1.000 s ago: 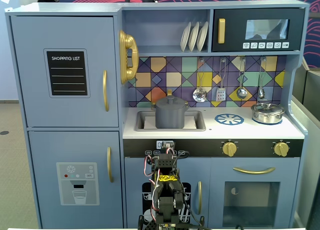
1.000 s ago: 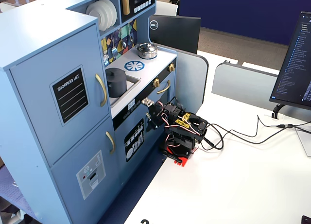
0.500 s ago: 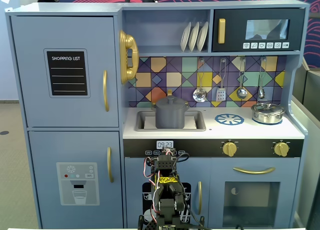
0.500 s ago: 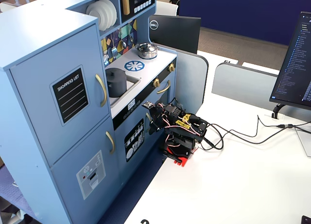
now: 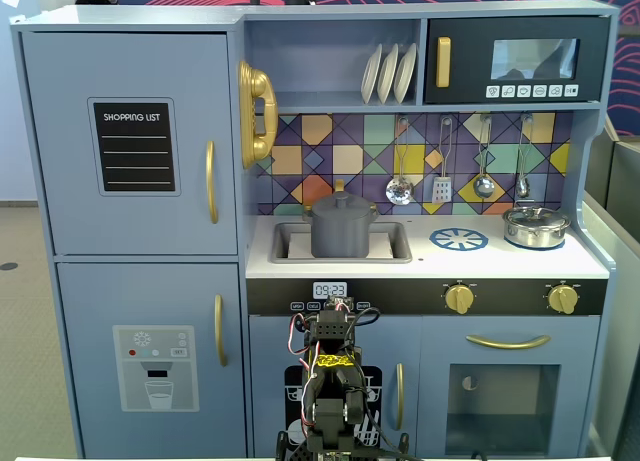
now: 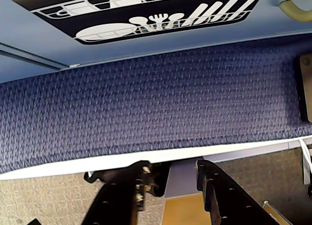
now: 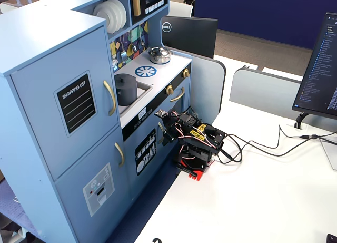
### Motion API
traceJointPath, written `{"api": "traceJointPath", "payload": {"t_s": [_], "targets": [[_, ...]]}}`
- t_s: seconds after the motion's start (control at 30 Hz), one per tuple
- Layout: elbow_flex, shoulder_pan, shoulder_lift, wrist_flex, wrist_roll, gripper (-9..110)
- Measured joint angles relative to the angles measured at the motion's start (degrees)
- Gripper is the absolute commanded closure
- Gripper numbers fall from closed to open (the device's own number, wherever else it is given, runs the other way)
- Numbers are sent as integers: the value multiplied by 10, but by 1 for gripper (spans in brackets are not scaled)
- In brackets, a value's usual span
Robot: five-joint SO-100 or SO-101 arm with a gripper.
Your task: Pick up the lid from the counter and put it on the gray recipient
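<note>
Black, two-fingered and folded low, the gripper (image 6: 170,186) fills the bottom centre of the wrist view, its fingers standing apart with nothing between them; beyond them run a band of blue woven carpet (image 6: 146,108) and the pale blue cabinet door with its black dish-rack print (image 6: 141,10) at the top of the frame.

In a fixed view the black robot arm (image 5: 333,381) sits at the bottom centre, below the counter edge. The matte dark-gray cylindrical pot (image 5: 341,231) stands in the sink recess (image 5: 290,246) at mid-frame, directly above the arm. The flat dark-gray round lid with its small knob (image 5: 341,203) appears to rest already on that pot, not on the counter; in another fixed view the pot (image 7: 125,89) also looks capped.

Judging from this, the task's things lie up and ahead of the gripper, well apart from it, so any reach must rise over the counter front. A small shiny silver pot (image 5: 536,227) sits at the right of the counter, beside the blue-and-white burner print (image 5: 459,239).
</note>
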Motion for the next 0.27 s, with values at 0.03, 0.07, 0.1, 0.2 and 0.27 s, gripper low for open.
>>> {"api": "traceJointPath", "payload": {"t_s": [0.03, 0.07, 0.1, 0.2, 0.27], "targets": [[0, 0, 0, 0, 0, 96], [0, 0, 0, 0, 0, 96], [0, 0, 0, 0, 0, 96], [0, 0, 0, 0, 0, 96], [0, 0, 0, 0, 0, 95]]}}
